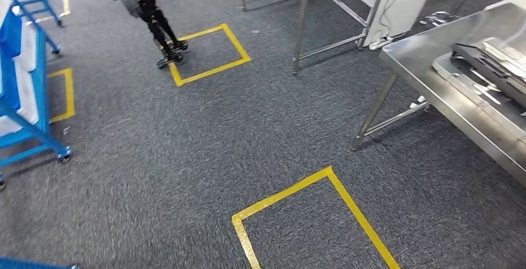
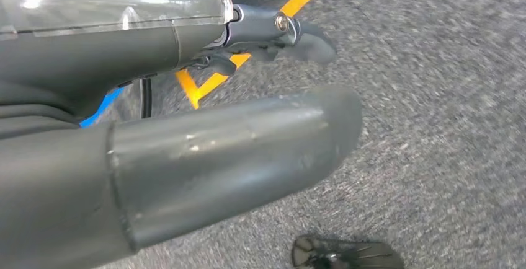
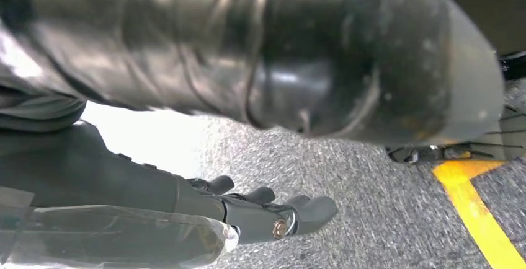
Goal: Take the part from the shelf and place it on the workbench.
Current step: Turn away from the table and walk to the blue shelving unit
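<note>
While holding nothing, hangs low over grey carpet: left hand (image 2: 273, 39), fingers stretched out and apart, yellow tape (image 2: 208, 83) just beyond them. Much the same for right hand (image 3: 260, 210): fingers loosely spread, slightly curled, empty, carpet beneath and a tape line (image 3: 471, 213) off past the fingertips.

Judged to be the fetching step, barely begun, with no part taken yet. Calls next for turning and stepping toward the blue shelf (image 1: 44, 95), well away from both hands and out on the left hand's side, then raising an arm to reach in. Bench (image 1: 422, 52) well off on the right hand's side, steel, carrying flat metal pieces (image 1: 490, 64); cannot tell whether any of those counts as the part.

Part itself: not made out. Presumably on the shelf, far from either hand; white panels seen there, nothing clearly a part. Shape and finish impossible to judge, so grip best chosen once close.
</note>
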{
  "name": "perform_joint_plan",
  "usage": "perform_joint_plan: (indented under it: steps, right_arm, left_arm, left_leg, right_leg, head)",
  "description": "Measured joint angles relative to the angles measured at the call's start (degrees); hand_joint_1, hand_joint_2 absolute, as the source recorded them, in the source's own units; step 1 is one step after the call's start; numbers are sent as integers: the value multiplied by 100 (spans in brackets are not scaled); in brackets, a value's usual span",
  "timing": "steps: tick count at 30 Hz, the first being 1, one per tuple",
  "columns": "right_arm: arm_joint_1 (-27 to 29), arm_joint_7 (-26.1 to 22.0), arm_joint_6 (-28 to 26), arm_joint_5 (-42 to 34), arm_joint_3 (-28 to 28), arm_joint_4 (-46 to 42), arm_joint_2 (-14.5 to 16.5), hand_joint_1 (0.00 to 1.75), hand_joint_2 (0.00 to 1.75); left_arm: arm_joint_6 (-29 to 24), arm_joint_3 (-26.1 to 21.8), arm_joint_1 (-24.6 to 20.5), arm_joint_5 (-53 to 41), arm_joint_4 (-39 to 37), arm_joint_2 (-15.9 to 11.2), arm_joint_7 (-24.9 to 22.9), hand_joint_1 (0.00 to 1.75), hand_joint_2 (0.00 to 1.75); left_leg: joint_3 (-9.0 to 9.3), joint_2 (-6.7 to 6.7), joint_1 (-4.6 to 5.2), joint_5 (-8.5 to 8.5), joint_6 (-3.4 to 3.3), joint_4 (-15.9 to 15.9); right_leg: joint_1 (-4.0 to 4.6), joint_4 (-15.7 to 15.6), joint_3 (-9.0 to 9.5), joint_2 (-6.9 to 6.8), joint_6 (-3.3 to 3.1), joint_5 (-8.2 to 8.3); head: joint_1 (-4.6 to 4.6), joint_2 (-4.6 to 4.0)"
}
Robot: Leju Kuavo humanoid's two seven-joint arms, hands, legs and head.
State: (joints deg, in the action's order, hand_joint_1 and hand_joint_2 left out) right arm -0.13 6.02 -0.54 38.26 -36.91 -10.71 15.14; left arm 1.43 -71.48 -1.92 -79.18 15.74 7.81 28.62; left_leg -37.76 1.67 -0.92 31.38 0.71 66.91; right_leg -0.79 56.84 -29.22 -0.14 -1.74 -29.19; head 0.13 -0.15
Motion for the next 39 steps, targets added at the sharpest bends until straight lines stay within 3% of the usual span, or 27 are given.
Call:
perform_joint_plan:
  steps: [2, 3, 5, 7, 9, 11, 13, 15, 17, 18, 19, 20, 22, 24, 26, 27, 29, 31, 33, 34, 35, 37, 39]
  right_arm:
    - [14, 21, -78, -2, -1, 0, -2, 0, 0]
    - [15, 25, -121, 1, -1, 0, -3, 0, 0]
    - [13, 32, -184, 10, -2, 0, -4, 0, 0]
    - [11, 39, -229, 25, -4, -1, -7, 0, 0]
    - [5, 40, -271, 37, -11, -1, -10, 0, 0]
    - [-6, 40, -286, 41, -21, -2, -11, 0, 0]
    - [-7, 40, -283, 45, -27, -2, -12, 0, 0]
    - [6, 40, -281, 47, -29, -1, -13, 0, 0]
    - [18, 41, -279, 47, -31, 0, -13, 0, 0]
    - [22, 41, -280, 47, -32, 0, -14, 0, 0]
    - [24, 41, -280, 47, -34, 0, -15, 0, 0]
    - [24, 40, -280, 47, -35, 0, -16, 0, 0]
    - [32, 40, -281, 47, -37, 0, -21, 0, 0]
    - [29, 40, -281, 47, -38, 0, -27, 0, 0]
    - [12, 40, -281, 47, -39, -1, -29, 0, 0]
    - [9, 40, -281, 47, -40, -2, -30, 0, 0]
    - [17, 40, -282, 49, -42, -1, -30, 0, 0]
    - [29, 40, -280, 49, -44, 0, -30, 0, 0]
    - [34, 40, -278, 49, -46, 0, -31, 0, 0]
    - [33, 40, -277, 49, -47, 0, -31, 0, 0]
    - [30, 40, -271, 50, -48, 0, -32, 0, 0]
    - [26, 40, -257, 55, -49, 0, -33, 0, 0]
    - [18, 40, -247, 59, -50, 0, -38, 0, 0]
  left_arm:
    - [-14, -5, -2, -3, 0, 1, 5, 0, 0]
    - [-15, -10, 10, -2, -1, 1, 5, 0, 0]
    - [-15, -26, 35, -1, 1, 1, 5, 0, 0]
    - [-15, -41, 28, -13, 2, 4, 5, 0, 0]
    - [-16, -56, 21, -28, 2, 9, 4, 0, 0]
    - [-18, -90, 35, -34, 2, 12, 3, 0, 0]
    - [-19, -130, 38, -36, 2, 21, 2, 0, 0]
    - [-20, -148, 20, -36, 2, 27, 2, 0, 0]
    - [-20, -151, 7, -36, 2, 27, 3, 0, 0]
    - [-20, -152, 10, -36, 2, 27, 3, 0, 0]
    - [-20, -153, 16, -35, 2, 28, 3, 0, 0]
    - [-20, -154, 21, -35, 2, 30, 3, 0, 0]
    - [-20, -156, 21, -36, 2, 41, 2, 0, 0]
    - [-20, -157, 10, -36, 2, 54, 2, 0, 0]
    - [-20, -158, 19, -36, 2, 58, 3, 0, 0]
    - [-20, -158, 32, -37, 2, 60, 3, 0, 0]
    - [-20, -158, 39, -38, 2, 67, 3, 0, 0]
    - [-20, -158, 19, -37, 2, 71, 3, 0, 0]
    - [-20, -158, 14, -36, 2, 71, 3, 0, 0]
    - [-20, -158, 24, -36, 2, 71, 3, 0, 0]
    - [-18, -159, 35, -35, 2, 70, 3, 0, 0]
    - [-13, -160, 38, -36, 2, 69, 3, 0, 0]
    - [-8, -161, 30, -36, 2, 68, 3, 0, 0]
  left_leg:
    - [-249, -103, -24, 222, 44, 576]
    - [-244, -129, -35, 191, 61, 614]
    - [106, -246, -53, -124, 74, 42]
    - [512, -494, -28, -343, 41, -674]
    - [609, -586, 10, -354, -16, -893]
    - [582, -461, 7, -381, -78, -909]
    - [584, -339, -11, -420, -155, -947]
    - [569, -213, -10, -451, -219, -962]
    - [542, -60, 6, -465, -248, -957]
    - [538, 26, 12, -467, -251, -950]
    - [540, 116, 15, -467, -250, -939]
    - [543, 208, 15, -465, -246, -924]
    - [523, 373, 17, -457, -220, -878]
    - [460, 516, 2, -471, -151, -851]
    - [412, 667, -20, -510, -57, -875]
    - [395, 639, -20, -506, -27, -864]
    - [260, 336, -5, -332, 9, -597]
    - [-59, -18, -6, 35, 35, 81]
    - [-304, -118, -25, 232, 71, 636]
    - [-277, -141, -34, 175, 84, 628]
    - [-130, -179, -41, 26, 90, 389]
    - [342, -361, -29, -296, 75, -414]
    - [595, -482, 5, -407, 20, -870]
  right_leg:
    - [15, 10, -8, -191, -9, -12]
    - [17, 15, -9, -276, -3, -22]
    - [13, 36, 6, -429, 30, -51]
    - [36, 66, 27, -553, 86, -94]
    - [64, 79, 47, -652, 143, -117]
    - [54, 81, 73, -707, 199, -141]
    - [24, 281, 12, -466, 256, -327]
    - [5, 922, -270, -116, 282, -715]
    - [3, 1641, -620, -7, 284, -993]
    - [3, 1774, -696, 6, 280, -973]
    - [3, 1674, -663, 17, 270, -829]
    - [2, 1347, -525, 62, 254, -592]
    - [-9, 563, -201, 377, 205, -208]
    - [-6, 220, -81, 622, 169, -114]
    - [6, 183, -74, 527, 129, -100]
    - [-2, 136, -49, 439, 90, -78]
    - [-17, 29, 3, 240, 7, -30]
    - [6, -1, 17, 35, -34, -22]
    - [23, 9, 15, -172, -36, -42]
    - [26, 14, 20, -266, -30, -56]
    - [25, 21, 31, -346, -17, -72]
    - [34, 41, 66, -486, 29, -117]
    - [54, 62, 96, -582, 92, -154]
  head:
    - [0, 0]
    - [0, 0]
    - [0, 0]
    - [2, 0]
    - [7, 0]
    - [9, 0]
    - [11, 0]
    - [13, 0]
    - [13, 0]
    - [13, 0]
    - [13, 0]
    - [13, 0]
    - [13, 0]
    - [13, 0]
    - [12, 0]
    - [12, 0]
    - [4, 0]
    - [-2, 0]
    - [-2, 0]
    - [-1, 0]
    - [-1, 0]
    - [-2, 0]
    - [1, 0]
